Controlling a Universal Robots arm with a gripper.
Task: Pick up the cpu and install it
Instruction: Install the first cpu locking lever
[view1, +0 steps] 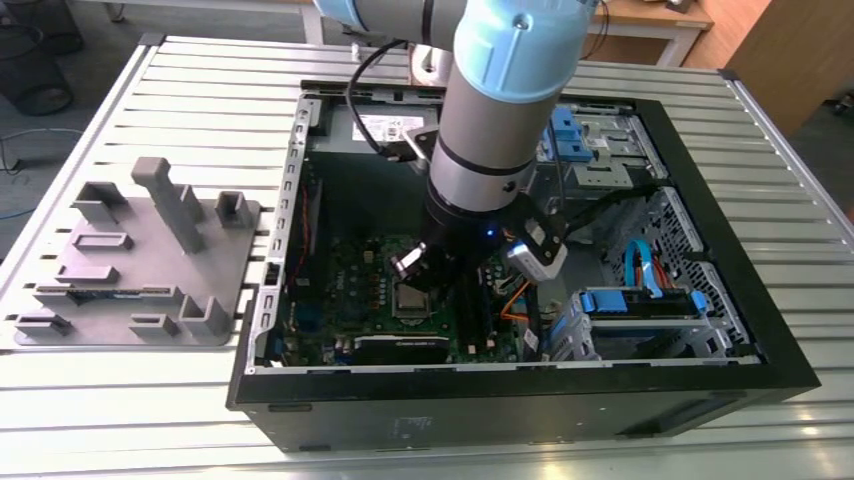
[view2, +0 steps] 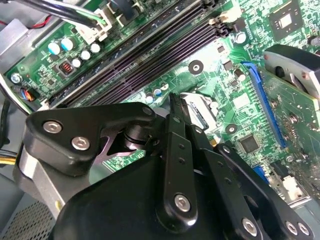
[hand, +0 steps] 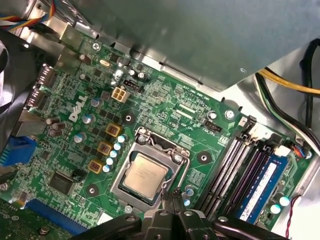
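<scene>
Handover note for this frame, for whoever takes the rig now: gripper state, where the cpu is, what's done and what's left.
Gripper: inside the open computer case, low over the motherboard, fingers closed together with nothing between them, tips at the edge of the socket.
Cpu: lying flat in the socket, metal top up, apart from the fingers.
Done: cpu is picked and placed in the socket.
Left: the socket's metal frame looks open around the chip; I cannot tell whether it is latched. Confirm seating and locking.
</scene>
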